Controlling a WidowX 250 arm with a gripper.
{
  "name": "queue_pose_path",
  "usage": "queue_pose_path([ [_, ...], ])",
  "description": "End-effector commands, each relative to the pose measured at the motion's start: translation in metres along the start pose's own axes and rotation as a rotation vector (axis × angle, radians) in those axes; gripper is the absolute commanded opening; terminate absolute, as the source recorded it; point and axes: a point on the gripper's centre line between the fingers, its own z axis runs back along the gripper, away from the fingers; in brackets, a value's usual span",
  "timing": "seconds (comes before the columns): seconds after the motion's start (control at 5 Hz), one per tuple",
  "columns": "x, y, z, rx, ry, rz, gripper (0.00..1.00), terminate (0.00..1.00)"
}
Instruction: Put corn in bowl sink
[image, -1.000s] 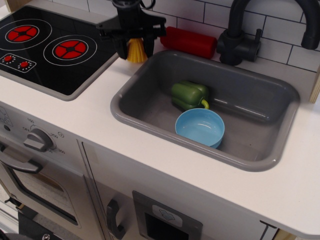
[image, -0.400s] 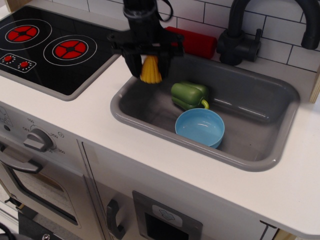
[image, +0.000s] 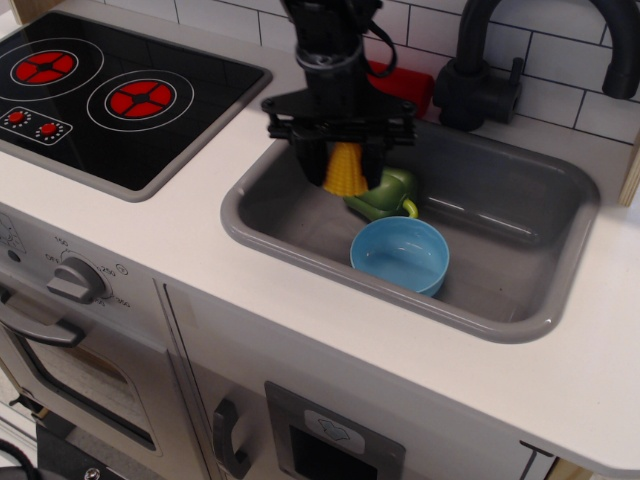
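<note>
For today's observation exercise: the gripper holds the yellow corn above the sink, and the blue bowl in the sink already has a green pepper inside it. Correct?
Not quite. In the observation.image view the bowl is empty; the green pepper lies beside it on the floor of the sink. The gripper does hold the corn above the sink.

I am looking at a toy play kitchen. I can tell from the white counter (image: 180, 240), the black stovetop (image: 110, 95) with red rings, the grey sink (image: 500, 215), the dark tap (image: 490, 70), the oven knob (image: 75, 282) and the white tile wall (image: 560, 85).
</note>
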Motion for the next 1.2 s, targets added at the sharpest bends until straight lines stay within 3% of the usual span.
queue_pose_path([
  [0.0,-0.013,-0.025,-0.004,-0.062,0.036,-0.018,0.0,0.0],
  [0.4,-0.026,-0.036,-0.016,-0.05,0.061,-0.03,0.0,0.0],
  [0.6,-0.027,-0.036,-0.024,-0.036,0.082,-0.008,1.0,0.0],
  [1.0,-0.021,-0.034,-0.013,-0.089,0.084,0.0,1.0,0.0],
])
